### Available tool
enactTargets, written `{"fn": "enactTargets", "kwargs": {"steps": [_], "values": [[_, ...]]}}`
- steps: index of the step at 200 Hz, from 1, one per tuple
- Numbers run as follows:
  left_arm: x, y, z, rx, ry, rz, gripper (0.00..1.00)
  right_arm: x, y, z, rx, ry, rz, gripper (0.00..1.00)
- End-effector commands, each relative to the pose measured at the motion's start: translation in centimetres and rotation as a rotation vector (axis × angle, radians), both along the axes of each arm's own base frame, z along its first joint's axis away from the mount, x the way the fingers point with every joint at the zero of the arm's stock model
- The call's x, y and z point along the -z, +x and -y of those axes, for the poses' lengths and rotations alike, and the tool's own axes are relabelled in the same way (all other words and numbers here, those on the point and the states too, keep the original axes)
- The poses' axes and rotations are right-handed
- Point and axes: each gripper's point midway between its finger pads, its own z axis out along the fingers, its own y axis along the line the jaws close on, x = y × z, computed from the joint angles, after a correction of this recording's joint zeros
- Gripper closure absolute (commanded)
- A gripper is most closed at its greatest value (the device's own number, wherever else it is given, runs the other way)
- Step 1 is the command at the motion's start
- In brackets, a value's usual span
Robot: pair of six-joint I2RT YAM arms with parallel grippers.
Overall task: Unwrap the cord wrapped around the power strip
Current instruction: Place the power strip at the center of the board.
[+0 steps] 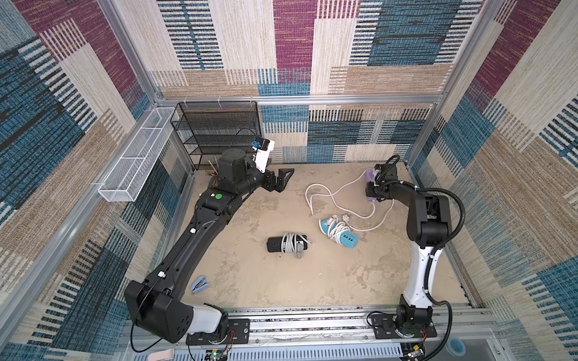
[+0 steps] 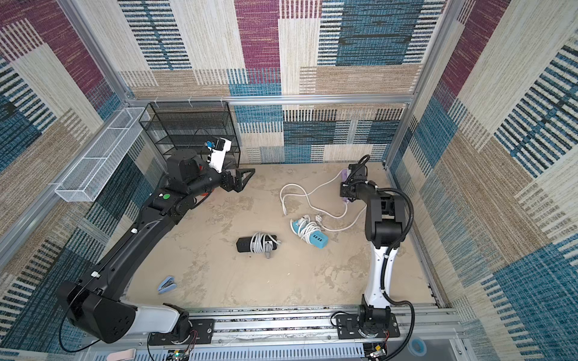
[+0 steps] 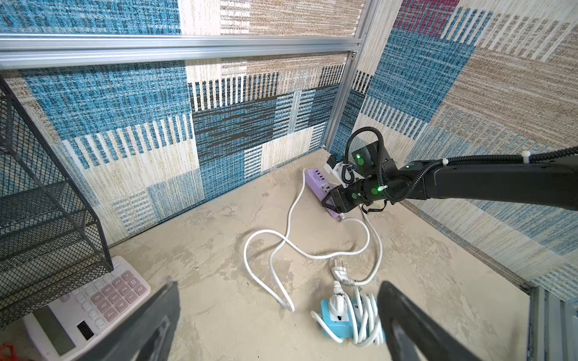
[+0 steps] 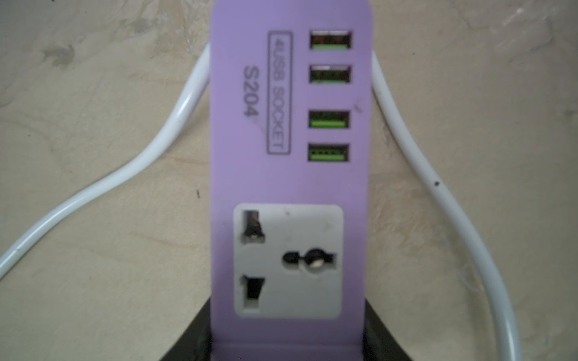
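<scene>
A purple power strip (image 1: 370, 175) (image 3: 316, 184) is at the far right of the table, and my right gripper (image 1: 372, 190) (image 4: 287, 337) is shut on its socket end. Its white cord (image 1: 331, 197) (image 3: 281, 243) lies in loose loops on the table. In the right wrist view the cord (image 4: 175, 122) passes under the strip (image 4: 287, 125) near the USB ports and comes out on both sides. My left gripper (image 1: 281, 179) (image 3: 278, 312) hangs open and empty at the back left, well apart from the strip.
A blue power strip (image 1: 347, 240) and a black one (image 1: 275, 245) lie mid-table, each with its cord wound round it. A black mesh shelf (image 1: 215, 134), a white wire basket (image 1: 134, 162), a calculator (image 3: 90, 306) and a blue stapler (image 1: 199, 284) stand on the left.
</scene>
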Motion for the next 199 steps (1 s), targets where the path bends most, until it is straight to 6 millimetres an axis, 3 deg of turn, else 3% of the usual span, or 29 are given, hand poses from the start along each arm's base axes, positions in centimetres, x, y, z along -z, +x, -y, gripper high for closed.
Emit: {"fn": "enactTargets", "kwargs": {"steps": [1, 76, 119, 171, 199], "values": [[-0.7, 0.2, 0.0, 0.006, 0.017, 0.054, 0.01, 0.5, -0.3, 0.5, 0.018, -0.018, -0.022, 0.45], [-0.7, 0.2, 0.0, 0.007, 0.014, 0.052, 0.01, -2.1, -0.5, 0.6, 0.016, -0.032, 0.032, 0.0], [-0.6, 0.3, 0.0, 0.007, 0.014, 0.047, 0.01, -5.9, -0.8, -0.3, -0.024, -0.012, 0.112, 0.02], [-0.6, 0.4, -0.3, -0.003, 0.015, 0.05, 0.01, -11.1, -2.9, -5.5, -0.167, -0.033, 0.222, 0.02], [-0.7, 0.6, -0.8, -0.032, 0.028, 0.057, 0.01, -12.6, -4.7, -11.1, -0.289, -0.028, 0.245, 0.02]]}}
